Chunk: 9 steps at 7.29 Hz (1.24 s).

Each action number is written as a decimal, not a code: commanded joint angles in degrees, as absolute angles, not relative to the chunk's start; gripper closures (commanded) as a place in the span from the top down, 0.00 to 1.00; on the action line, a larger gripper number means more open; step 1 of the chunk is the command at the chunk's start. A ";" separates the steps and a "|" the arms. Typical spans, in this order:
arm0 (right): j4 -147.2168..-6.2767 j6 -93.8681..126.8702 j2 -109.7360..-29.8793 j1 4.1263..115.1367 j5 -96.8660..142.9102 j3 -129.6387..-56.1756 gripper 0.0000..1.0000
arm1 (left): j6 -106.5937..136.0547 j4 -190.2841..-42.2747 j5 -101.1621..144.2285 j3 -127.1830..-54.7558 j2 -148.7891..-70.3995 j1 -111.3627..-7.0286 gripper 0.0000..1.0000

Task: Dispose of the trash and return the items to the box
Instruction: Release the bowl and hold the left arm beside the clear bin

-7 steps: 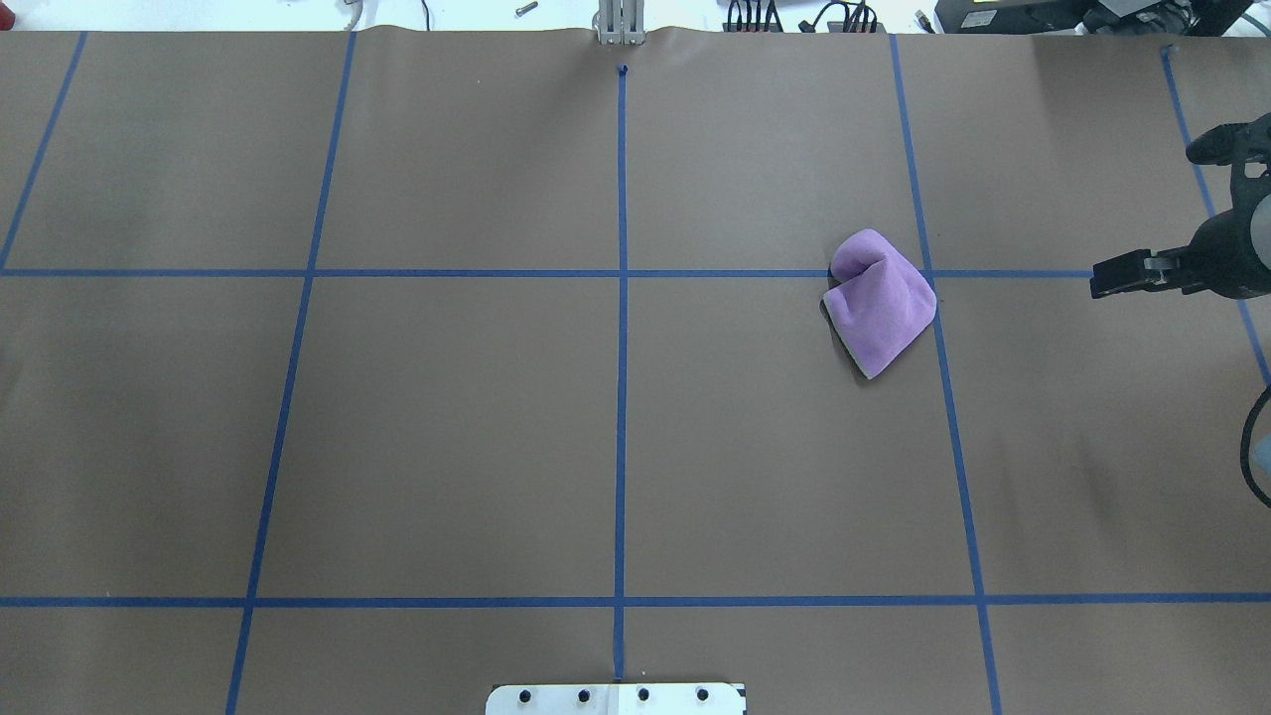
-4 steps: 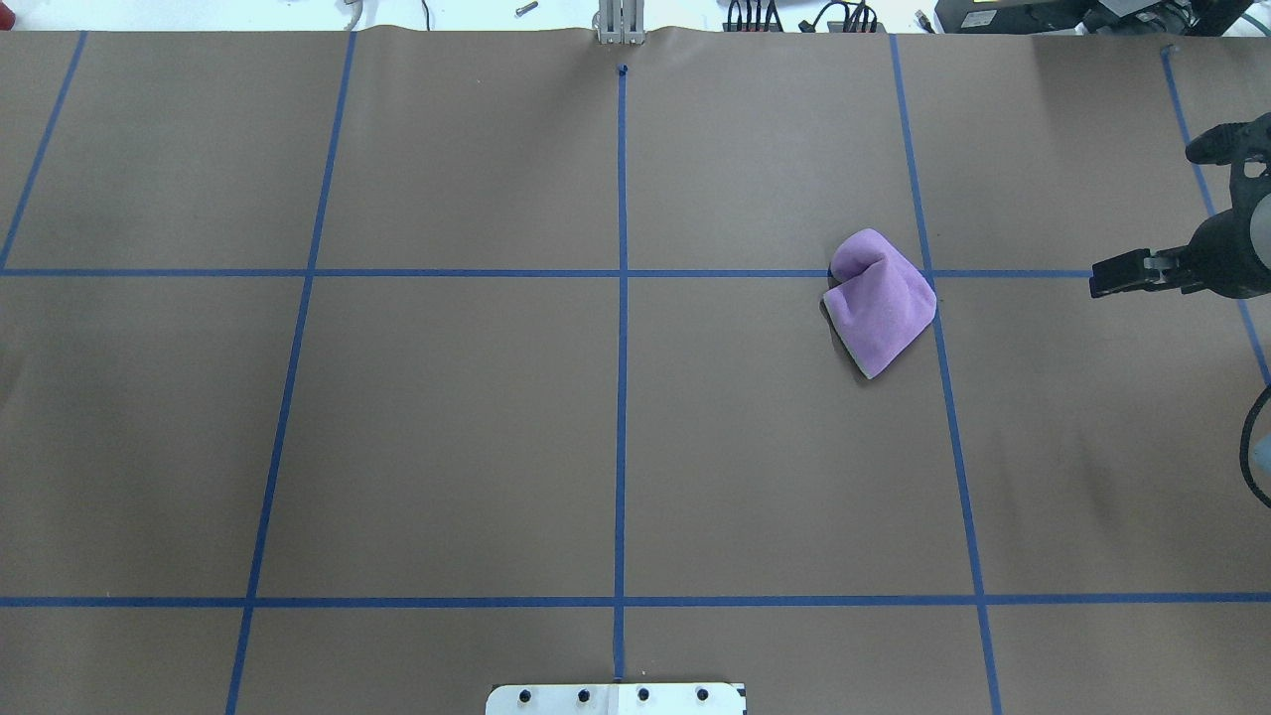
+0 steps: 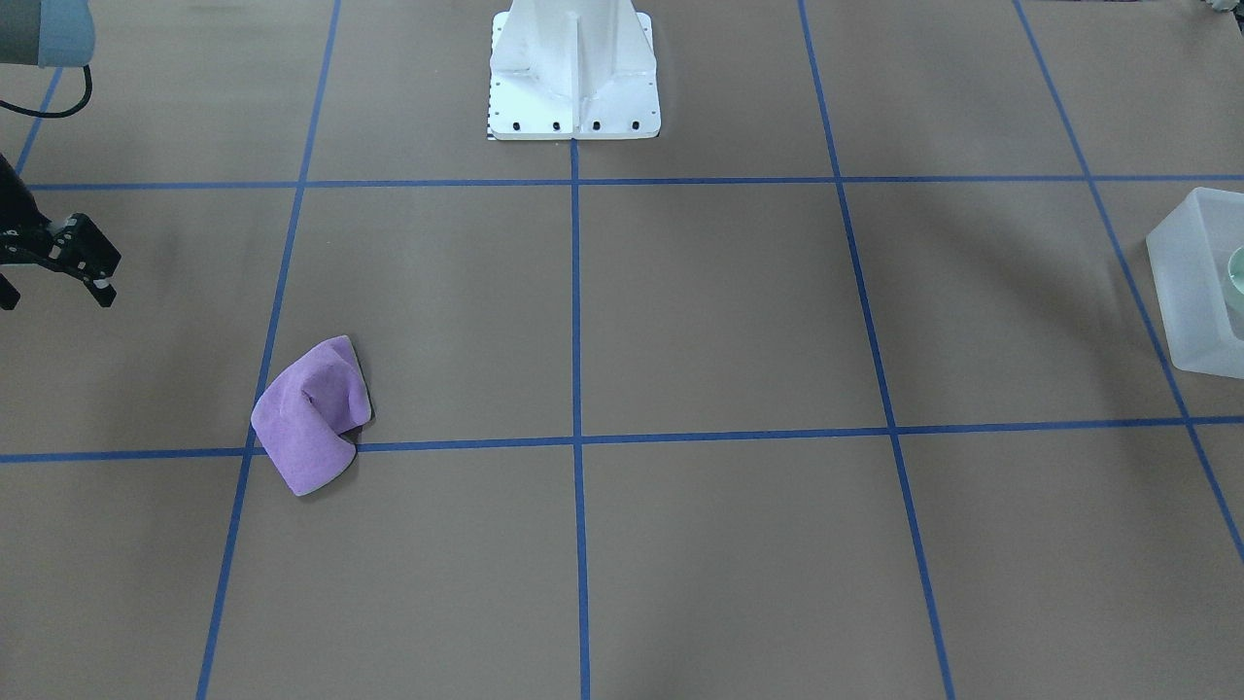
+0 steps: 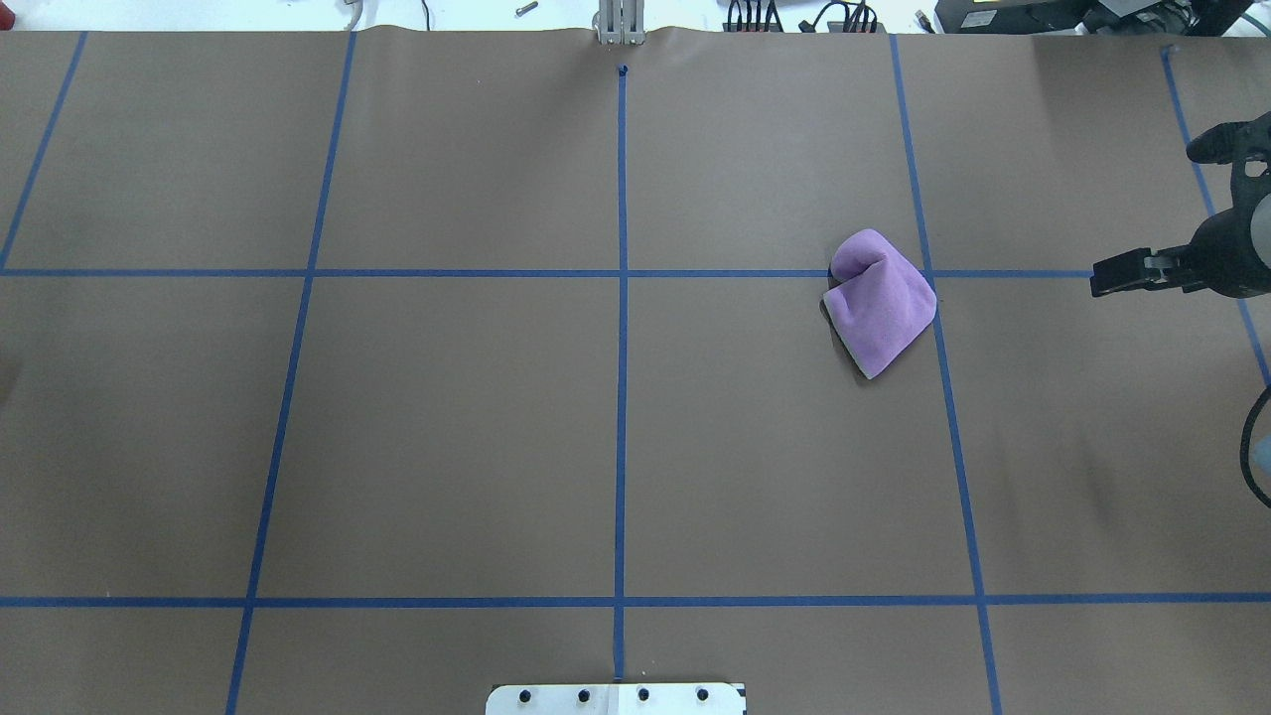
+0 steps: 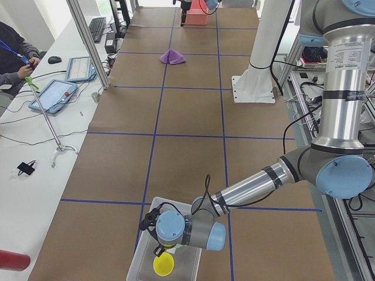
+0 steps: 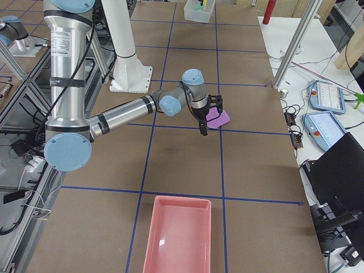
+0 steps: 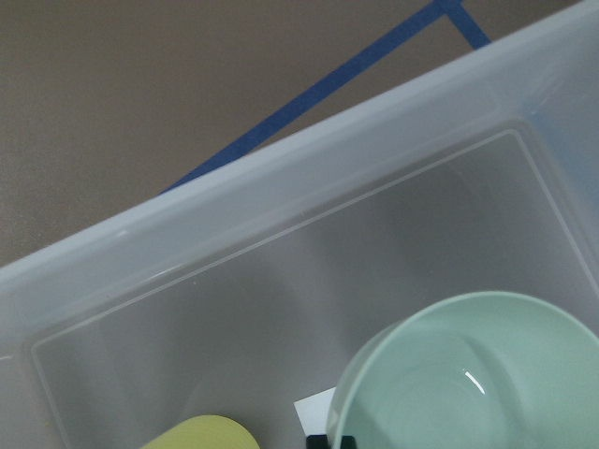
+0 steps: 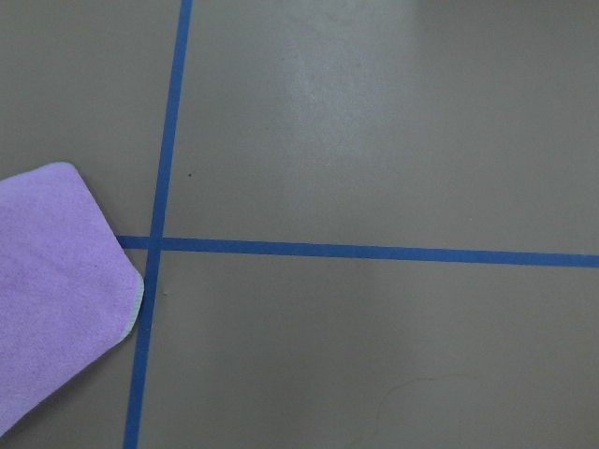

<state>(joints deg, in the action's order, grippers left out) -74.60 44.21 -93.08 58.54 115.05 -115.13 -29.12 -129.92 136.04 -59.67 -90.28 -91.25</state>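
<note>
The frosted white box point(image 3: 1191, 282) sits at the table's end on my left and holds the mint-green bowl point(image 3: 1237, 277). The left wrist view looks straight into the box point(image 7: 281, 196) at the bowl point(image 7: 459, 374) and a yellow cup point(image 7: 201, 432). My left gripper point(image 5: 157, 250) hangs over the box point(image 5: 143, 260); it is shut. My right gripper point(image 4: 1097, 280) is open and empty above the table, to the right of a crumpled purple cloth point(image 4: 882, 303), and also shows in the front view point(image 3: 53, 292).
A pink tray point(image 6: 179, 233) lies at the table's end on my right. The white robot base point(image 3: 573, 78) stands at the near middle edge. The cloth point(image 3: 311, 418) lies on a blue tape crossing. Operators' tablets and cables lie beyond the far edge.
My right arm has shifted only very slightly. The purple cloth has not moved.
</note>
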 commanded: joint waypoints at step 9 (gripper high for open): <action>-74.62 44.47 -92.72 58.54 115.05 -115.14 1.00 | -3.36 -97.14 136.16 -93.66 -89.50 -93.87 0.98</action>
<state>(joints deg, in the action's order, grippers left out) -74.62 44.46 -92.75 58.53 115.12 -115.20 -9.63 -102.03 138.14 -87.14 -91.77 -93.88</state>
